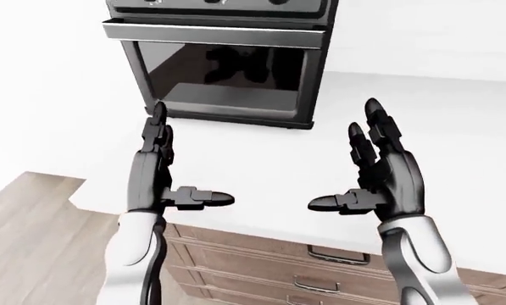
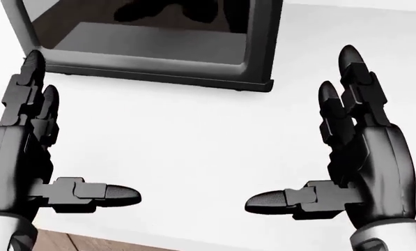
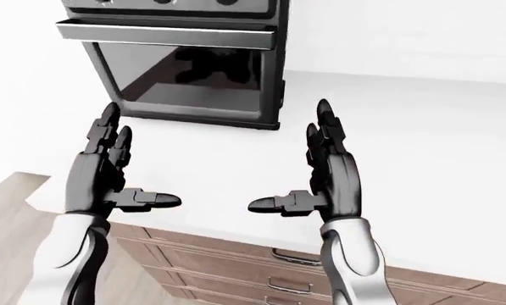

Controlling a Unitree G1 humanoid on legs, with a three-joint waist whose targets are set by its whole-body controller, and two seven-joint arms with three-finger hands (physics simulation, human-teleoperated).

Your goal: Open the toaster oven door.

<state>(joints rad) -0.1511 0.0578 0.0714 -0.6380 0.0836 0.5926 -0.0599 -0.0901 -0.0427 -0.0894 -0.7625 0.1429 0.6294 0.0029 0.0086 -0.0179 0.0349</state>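
The dark grey toaster oven (image 1: 227, 70) stands on the white counter (image 1: 261, 165) at the top of the left-eye view. Its glass door is shut, and a bar handle (image 1: 215, 32) runs across the door's top. The head view shows only the door's lower part (image 2: 152, 44). My left hand (image 2: 82, 130) and right hand (image 2: 302, 128) hover over the counter below the oven, palms facing each other. Both are open, fingers straight, thumbs pointing inward, and neither touches the oven. Nothing is in either hand.
Brown drawers with metal handles (image 1: 337, 257) sit under the counter's near edge. A wood floor (image 1: 24, 222) shows at the lower left of the left-eye view. A white wall (image 1: 422, 32) rises behind the counter.
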